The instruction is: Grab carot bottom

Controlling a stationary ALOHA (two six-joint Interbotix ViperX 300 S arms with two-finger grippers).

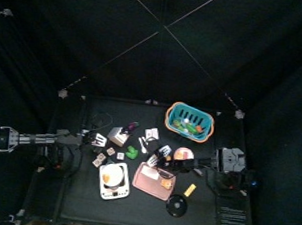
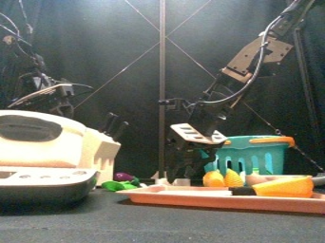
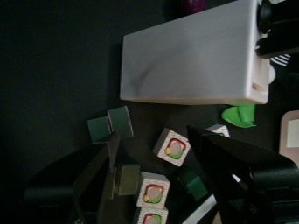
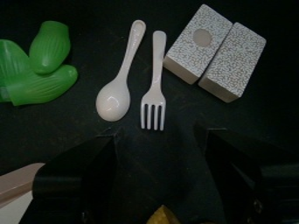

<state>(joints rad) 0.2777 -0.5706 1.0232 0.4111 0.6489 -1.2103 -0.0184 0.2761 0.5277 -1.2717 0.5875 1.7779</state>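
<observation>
Inside the black-curtained pen, on the small black table (image 1: 87, 108), the carrot bottom (image 2: 287, 186) lies half hidden on a pink tray (image 2: 191, 197) by the teal basket (image 2: 260, 152), while the left gripper (image 3: 170, 188) and right gripper (image 4: 158, 166) both hover wide open, holding nothing.

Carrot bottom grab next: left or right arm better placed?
Right. The carrot piece lies on the table's right half, close to the right gripper, jaws open. The left gripper is over the small blocks, farther off.
</observation>
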